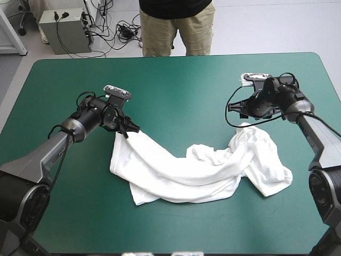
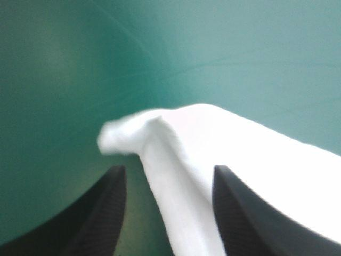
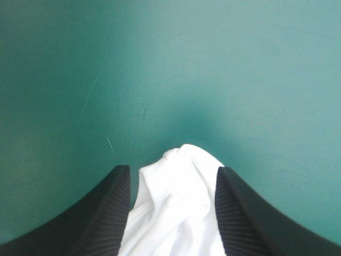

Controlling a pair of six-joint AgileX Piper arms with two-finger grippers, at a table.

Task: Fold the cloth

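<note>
From where I stand, the T-shirt (image 1: 186, 170) lies on the teal-green cover (image 1: 181, 90) toward the near half of the table, drawn out into a long sagging band rather than spread flat. One end sits up by the left gripper (image 1: 130, 129). The other end is heaped and twisted under the right gripper (image 1: 244, 118). The middle droops toward the near edge, rumpled and doubled over on itself.

Each arm is low at its own end of the cloth, which makes sense for a garment this wide: the ends lie well apart, one within reach of each arm.

In the left wrist view, the black fingers (image 2: 106, 208) stand apart with a tapering corner of white cloth (image 2: 213, 138) running up between them. Bare cover shows beside that strip on one side, so the jaws are not pinching it.

In the right wrist view, the fingers (image 3: 106, 208) are spread just as wide, and a bunched knob of shirt (image 3: 176, 202) fills the gap between them. It looks straddled, not clamped.

I judge the folding proper has not begun. The shirt needs flattening first, and these two end positions look chosen for pulling it taut between the arms.

The risk is on the right side – that end is a wad of several layers, so closing there could catch more than one thickness and drag the twist along.
</note>
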